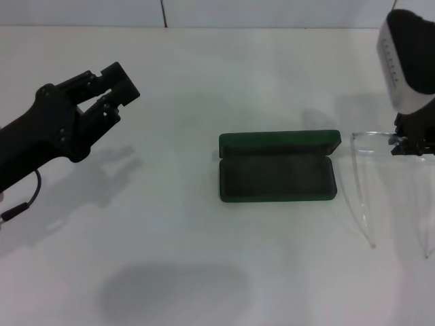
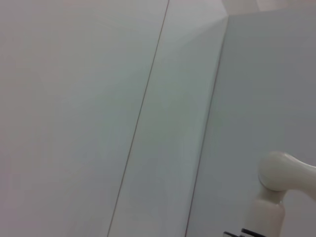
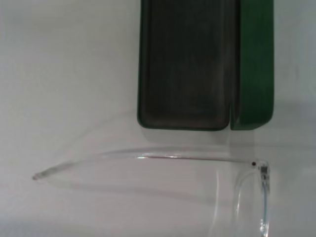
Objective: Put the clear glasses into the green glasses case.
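Seeing my right end effector [image 1: 410, 145] half cut off, grip on clear glasses [image 1: 363, 178] uncertain, green glasses case [image 1: 277, 175] open, matte-lined, left end effector [image 1: 112, 85] slightly parted, empty.

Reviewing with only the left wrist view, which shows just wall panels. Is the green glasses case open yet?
Observer: Yes. The green glasses case lies open mid-table, with nothing on its dark lining.
Operator: Where are the clear glasses?
Observer: The clear glasses are beside the case on the robot's right, outside it, temple arms unfolded toward the robot.
Operator: And the claws?
Observer: The right claw is at the glasses' front frame; the left claw hangs above the table far to the left.
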Action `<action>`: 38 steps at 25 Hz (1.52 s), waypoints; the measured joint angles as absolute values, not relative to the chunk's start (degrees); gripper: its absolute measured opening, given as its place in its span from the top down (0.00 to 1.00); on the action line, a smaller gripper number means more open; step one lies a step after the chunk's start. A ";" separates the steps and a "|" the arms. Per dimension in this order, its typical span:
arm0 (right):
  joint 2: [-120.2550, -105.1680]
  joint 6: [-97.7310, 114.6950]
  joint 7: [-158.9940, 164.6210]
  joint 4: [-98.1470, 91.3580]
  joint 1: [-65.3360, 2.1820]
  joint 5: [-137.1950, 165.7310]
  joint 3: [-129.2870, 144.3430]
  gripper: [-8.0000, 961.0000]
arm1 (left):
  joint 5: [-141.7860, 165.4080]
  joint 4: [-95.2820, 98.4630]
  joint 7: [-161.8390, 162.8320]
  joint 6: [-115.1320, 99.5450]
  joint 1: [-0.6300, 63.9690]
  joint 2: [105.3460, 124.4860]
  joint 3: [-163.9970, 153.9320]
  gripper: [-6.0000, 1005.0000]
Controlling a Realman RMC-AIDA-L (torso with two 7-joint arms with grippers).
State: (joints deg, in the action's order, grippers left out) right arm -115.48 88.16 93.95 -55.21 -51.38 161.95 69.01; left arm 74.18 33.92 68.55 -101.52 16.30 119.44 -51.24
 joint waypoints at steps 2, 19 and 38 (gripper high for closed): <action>-115.48 89.56 93.95 -57.94 -50.40 161.66 68.55 0.87 | 74.11 33.93 68.55 -101.66 16.45 119.44 -51.20 0.69; -115.21 108.33 93.85 -86.69 -40.43 132.13 44.92 0.87 | 72.62 35.58 75.28 -107.60 21.06 118.22 -51.30 0.73; -115.70 93.11 78.47 -59.76 -36.71 95.52 61.79 0.87 | 72.61 37.90 79.80 -110.92 26.50 119.58 -58.26 0.79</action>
